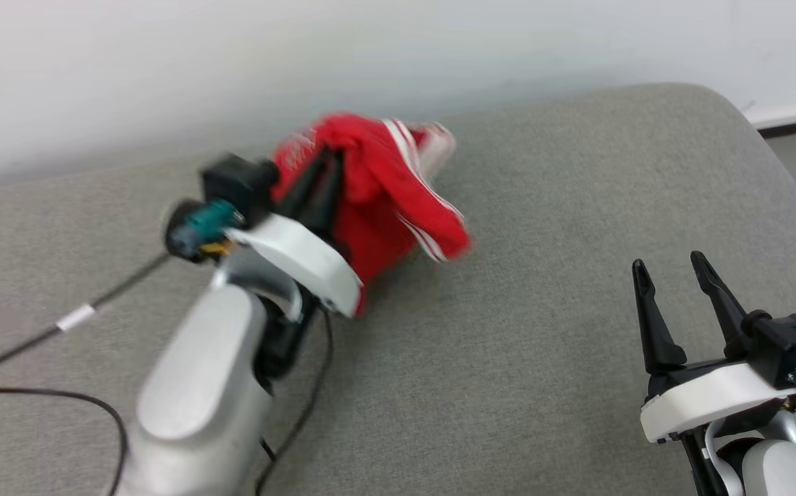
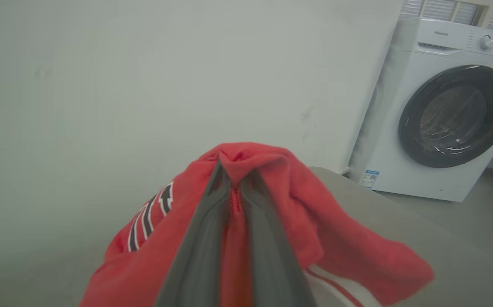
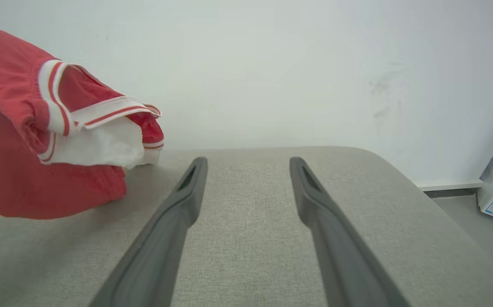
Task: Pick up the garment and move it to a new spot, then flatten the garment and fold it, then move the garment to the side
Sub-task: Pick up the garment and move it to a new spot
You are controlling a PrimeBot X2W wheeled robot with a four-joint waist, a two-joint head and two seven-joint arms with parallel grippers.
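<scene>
The garment (image 1: 384, 200) was blurred in the upper middle of the head view, bunched over the grey table (image 1: 542, 344), with its letters mostly hidden in folds. The left gripper (image 1: 328, 165) reached up the frame, its fingers pressed together on the red cloth. The right gripper (image 1: 668, 263) stood spread at the lower right, fingers pointing up.

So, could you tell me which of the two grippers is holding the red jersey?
The left gripper: it is shut on the garment. The right gripper is open and empty over the grey cushion.
</scene>
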